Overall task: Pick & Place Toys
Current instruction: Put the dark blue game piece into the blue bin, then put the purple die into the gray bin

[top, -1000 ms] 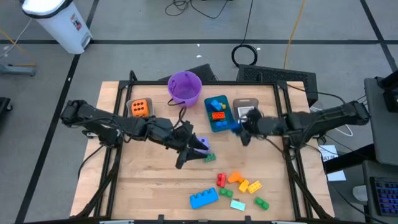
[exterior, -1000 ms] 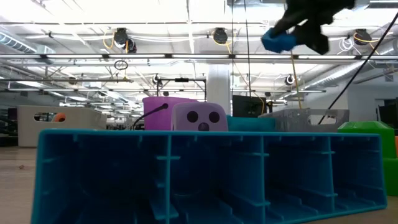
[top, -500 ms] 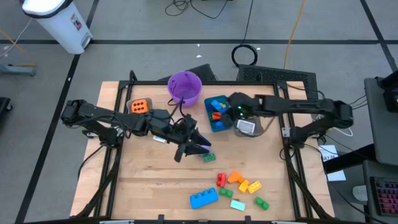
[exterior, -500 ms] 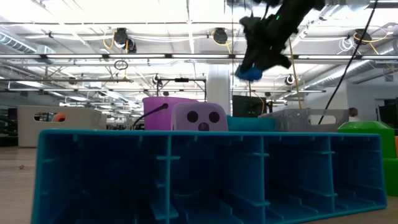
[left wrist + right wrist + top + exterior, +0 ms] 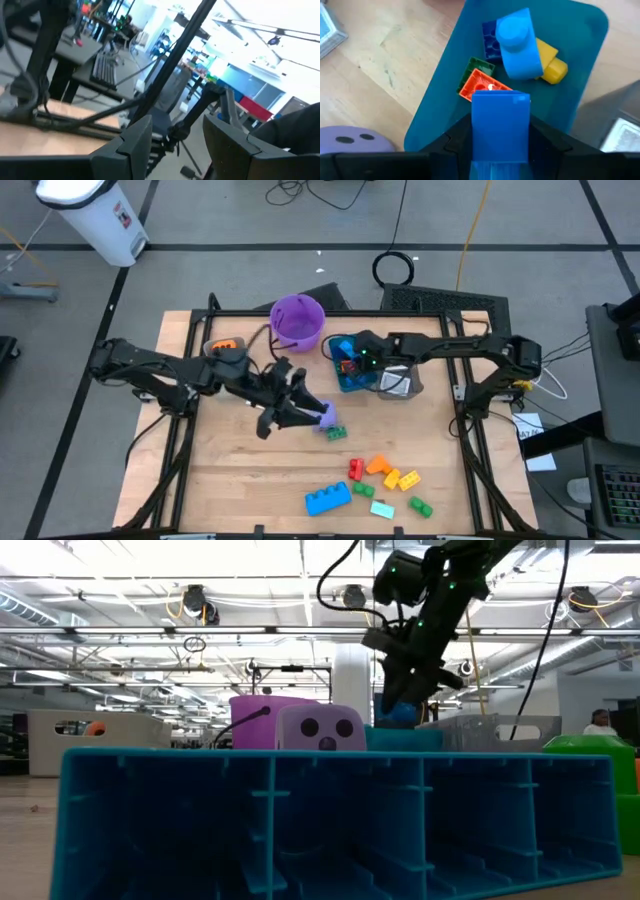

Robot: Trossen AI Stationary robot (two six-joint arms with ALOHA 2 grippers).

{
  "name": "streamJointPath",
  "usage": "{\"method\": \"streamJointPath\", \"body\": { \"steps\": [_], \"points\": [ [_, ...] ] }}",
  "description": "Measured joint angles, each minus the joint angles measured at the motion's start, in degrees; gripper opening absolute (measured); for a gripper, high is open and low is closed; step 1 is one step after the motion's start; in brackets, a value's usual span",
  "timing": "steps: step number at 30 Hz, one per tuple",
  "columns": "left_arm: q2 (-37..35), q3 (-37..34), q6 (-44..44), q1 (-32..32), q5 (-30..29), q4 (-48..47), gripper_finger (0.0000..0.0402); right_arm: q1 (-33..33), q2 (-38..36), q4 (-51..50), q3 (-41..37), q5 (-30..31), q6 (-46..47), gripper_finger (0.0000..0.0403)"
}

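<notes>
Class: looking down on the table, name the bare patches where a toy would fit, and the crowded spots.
Bare wood: the near-left corner of the table, beside the large blue brick. Crowded: the back edge, with purple bucket and teal bin, and the near-right brick cluster.

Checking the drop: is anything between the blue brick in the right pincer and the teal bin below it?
Nothing visible. The right pincer holds the blue brick directly over the teal bin. Bricks already lie in the bin, leaving bare floor beside them. The left pincer is away at mid-table.

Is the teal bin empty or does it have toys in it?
Not empty: the teal bin holds blue, yellow, orange and green bricks.
</notes>
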Motion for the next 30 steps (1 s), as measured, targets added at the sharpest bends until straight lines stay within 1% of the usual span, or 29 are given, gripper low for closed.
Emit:
{"method": "streamJointPath", "body": {
  "steps": [4, 6, 14, 19, 20, 25, 28, 30],
  "points": [
    [-1.4, 0.0, 1.2, 0.0, -0.1, -0.1, 0.0186, -0.2, 1.2, -1.2, 0.0, 0.5, 0.4, 0.0135],
    [-1.8, 0.0, 1.4, 0.0, -0.1, -0.2, 0.0186, -0.2, 1.6, -1.3, 0.0, 1.5, 0.2, 0.0144],
    [-1.8, 0.0, 1.0, 0.0, -0.1, -0.6, 0.0186, -1.1, 1.4, -1.9, 0.0, 1.5, -2.0, 0.0211],
    [-1.8, 0.0, 1.0, 0.0, -0.1, -0.7, 0.0186, -1.9, -1.0, -0.4, 0.0, 1.3, -1.6, 0.0239],
    [-1.8, 0.0, 1.0, 0.0, -0.1, -0.8, 0.0186, -1.9, -1.9, 0.0, -0.1, 0.9, -1.5, 0.0242],
    [-1.8, 0.0, 0.6, -0.1, -0.1, -2.8, 0.0186, -1.9, -6.0, 6.3, 0.0, -5.8, -1.6, 0.0246],
    [-1.8, 0.0, 0.2, -0.7, -2.2, -5.1, 0.0186, -1.2, -8.3, 8.8, 0.0, -9.2, -0.5, 0.0243],
    [-1.8, 0.0, 0.7, -1.6, -4.4, -7.8, 0.0186, -0.1, -9.8, 9.0, 0.0, -9.4, 0.0, 0.0241]
  ]
}}
